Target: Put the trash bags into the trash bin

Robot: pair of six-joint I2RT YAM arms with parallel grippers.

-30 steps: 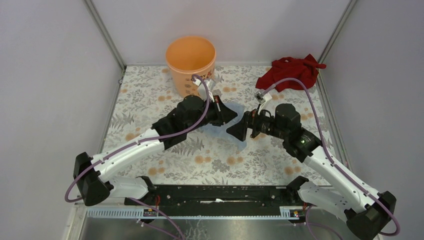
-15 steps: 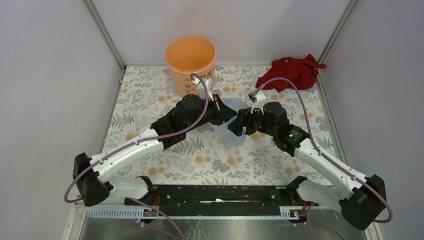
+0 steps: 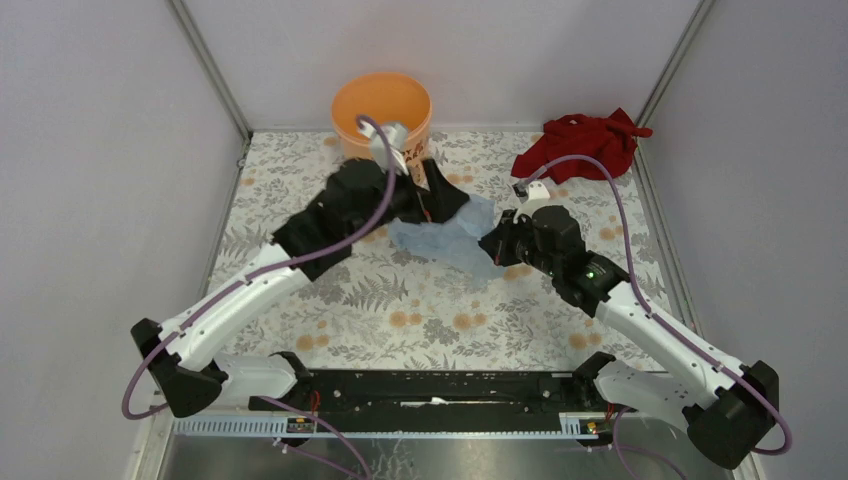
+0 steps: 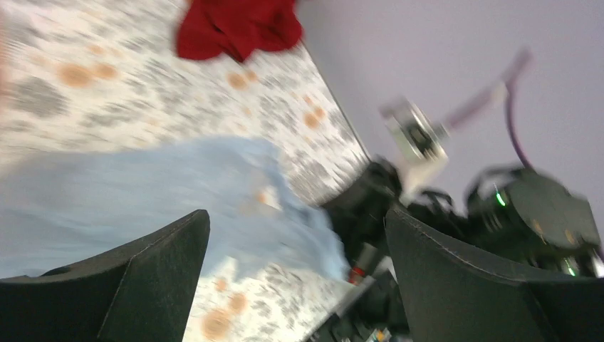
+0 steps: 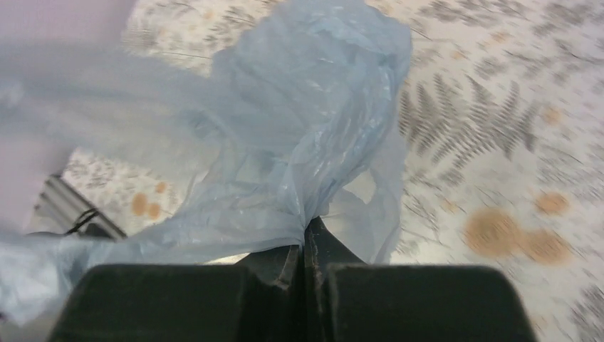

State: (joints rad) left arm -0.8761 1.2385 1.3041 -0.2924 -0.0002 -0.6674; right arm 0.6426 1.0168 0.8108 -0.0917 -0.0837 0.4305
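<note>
The trash bag [image 3: 447,240], a pale blue wrinkly film, hangs spread above the floral table between the two arms. My right gripper [image 3: 497,248] is shut on a bunched edge of it. In the right wrist view the trash bag [image 5: 299,128] fans out from the closed right gripper [image 5: 307,234]. My left gripper [image 3: 446,200] hovers open over the bag's far edge, just in front of the trash bin [image 3: 382,108], an orange bucket at the back. The left wrist view is blurred: the left gripper [image 4: 295,214] stands wide apart with the trash bag [image 4: 142,189] below it, nothing pinched.
A dark red cloth [image 3: 585,143] lies at the back right corner and shows as the red cloth [image 4: 238,25] in the left wrist view. Walls with metal posts close the table on three sides. A black rail [image 3: 440,388] runs along the near edge.
My left gripper has opened and lifted back toward the bin. My right gripper has closed on the bag, which now shows spread between the arms.
</note>
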